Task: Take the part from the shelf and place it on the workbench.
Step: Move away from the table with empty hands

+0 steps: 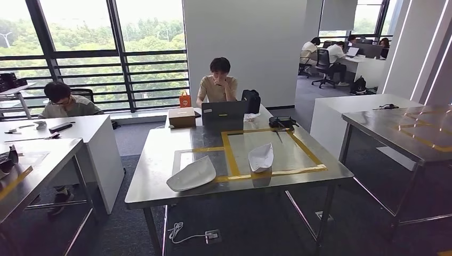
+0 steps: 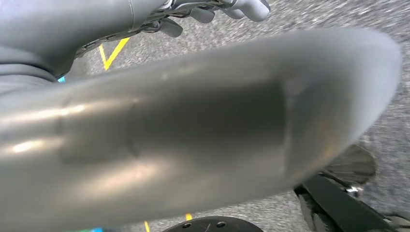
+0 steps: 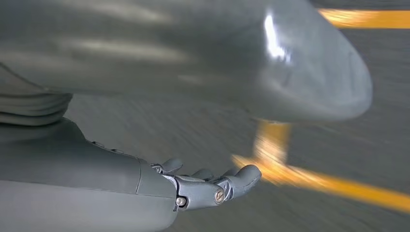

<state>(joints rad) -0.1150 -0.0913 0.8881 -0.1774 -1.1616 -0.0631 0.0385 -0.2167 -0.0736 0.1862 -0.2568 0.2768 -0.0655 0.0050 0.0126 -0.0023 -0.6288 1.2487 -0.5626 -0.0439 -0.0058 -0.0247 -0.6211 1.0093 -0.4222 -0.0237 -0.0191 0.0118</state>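
Two white shell-shaped parts lie on the steel workbench [image 1: 160, 154] ahead of me. The larger part [image 1: 192, 174] sits near the front left edge, and the smaller part [image 1: 261, 157] rests inside a yellow tape square [image 1: 230, 154]. My left hand [image 2: 193, 125] hangs over grey carpet. Its thick thumb lies blurred across the left wrist view, its fingers [image 2: 217, 10] are stretched out beyond it, and nothing is in it. My right hand [image 3: 159, 188] also hangs over the floor, with fingers [image 3: 232, 181] extended and apart from the thumb [image 3: 241, 63], holding nothing.
A person sits behind a laptop [image 1: 224, 113] at the workbench's far end, beside a cardboard box [image 1: 182, 117]. A second steel table [image 1: 405, 133] stands to the right and white desks [image 1: 64, 133] to the left. A cable and socket [image 1: 212, 235] lie under the bench. Yellow tape [image 3: 329, 183] marks the floor.
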